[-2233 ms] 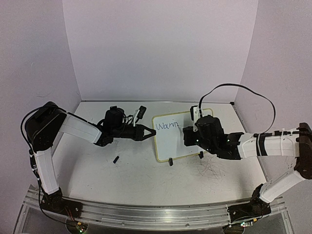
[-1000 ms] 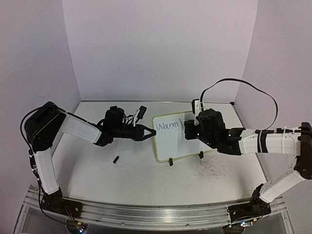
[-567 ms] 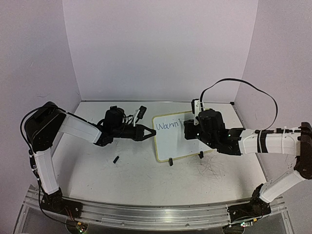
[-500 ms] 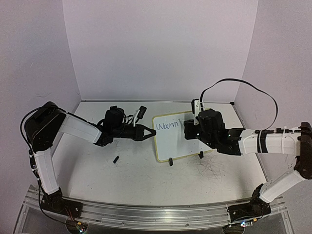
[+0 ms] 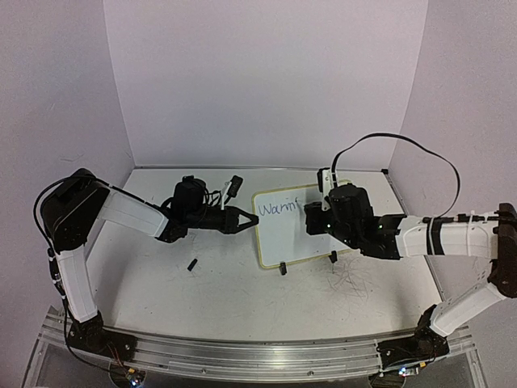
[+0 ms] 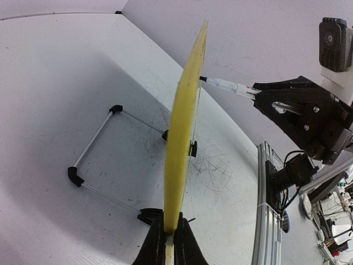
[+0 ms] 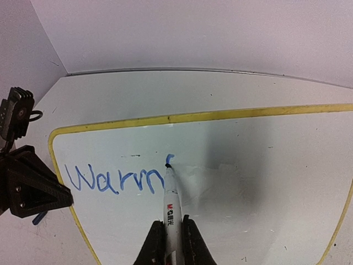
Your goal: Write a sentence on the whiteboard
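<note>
I keep left hand (image 6: 168,245) clamped on whiteboard (image 5: 284,238) edge, board propped just ahead of it. Right hand (image 7: 169,234) grips marker (image 7: 171,193), tip on board ahead. There sentence (image 7: 113,179) reads "Warm" plus fresh stroke, new since second ago; most words remain.

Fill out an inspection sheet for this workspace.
Surface: tabletop scuffed, with grey scribbles.
Job's things: whiteboard stands tilted; sentence reads "Warm" plus a partial stroke; marker tip on the board.
Clutter: small black piece on the tabletop.
Grippers: left gripper shut on the whiteboard's edge; right gripper shut on the marker.
Cables: black cable loops up behind the right gripper.
Surroundings: plain pale walls.
</note>
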Motion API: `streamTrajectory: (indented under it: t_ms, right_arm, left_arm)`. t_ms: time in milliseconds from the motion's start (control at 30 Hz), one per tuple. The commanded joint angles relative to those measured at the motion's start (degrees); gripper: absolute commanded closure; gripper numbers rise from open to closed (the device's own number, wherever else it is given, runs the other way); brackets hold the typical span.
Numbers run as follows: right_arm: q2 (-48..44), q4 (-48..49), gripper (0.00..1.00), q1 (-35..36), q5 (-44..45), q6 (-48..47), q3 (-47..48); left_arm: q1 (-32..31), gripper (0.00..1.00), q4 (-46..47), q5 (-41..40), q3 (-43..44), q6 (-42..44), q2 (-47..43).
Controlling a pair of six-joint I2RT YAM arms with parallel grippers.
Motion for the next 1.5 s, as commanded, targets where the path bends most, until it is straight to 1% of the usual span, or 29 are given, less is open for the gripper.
streamTrajectory:
  t_ms: [0,567,800,867,1000,1233,1467]
  right_arm:
    - [-1.46,-0.87,1.0,-0.14,-0.17,1.3,-1.24]
    - [-2.66,-1.33,1.0,-0.11,-0.01,2.85,-3.95]
    - [-4.24,-1.93,1.0,-0.1,2.61,2.87,-3.78]
    - [-4.93,-1.29,1.0,-0.15,1.77,1.92,-3.48]
    - [-7.24,3.54,1.0,-0.13,-2.42,-0.37,-4.51]
    - [-3.14,4.3,1.0,-0.19,-3.14,-1.23,-0.68]
    - [-1.49,3.95,1.0,-0.19,-1.97,-0.97,0.52]
  left_arm:
    - [-0.84,1.0,-2.34,1.2,1.42,-0.06,-1.77]
    - [-0.84,1.0,-2.42,1.14,1.17,0.03,-1.9]
    - [-0.84,1.0,-2.46,1.13,1.21,0.03,-1.98]
    - [-0.84,1.0,-2.46,1.13,1.19,0.03,-1.93]
    - [-0.84,1.0,-2.54,1.14,1.3,0.1,-1.94]
    - [-0.84,1.0,-2.58,1.14,1.28,0.2,-2.06]
    - [-0.84,1.0,-2.72,1.12,1.12,0.29,-2.24]
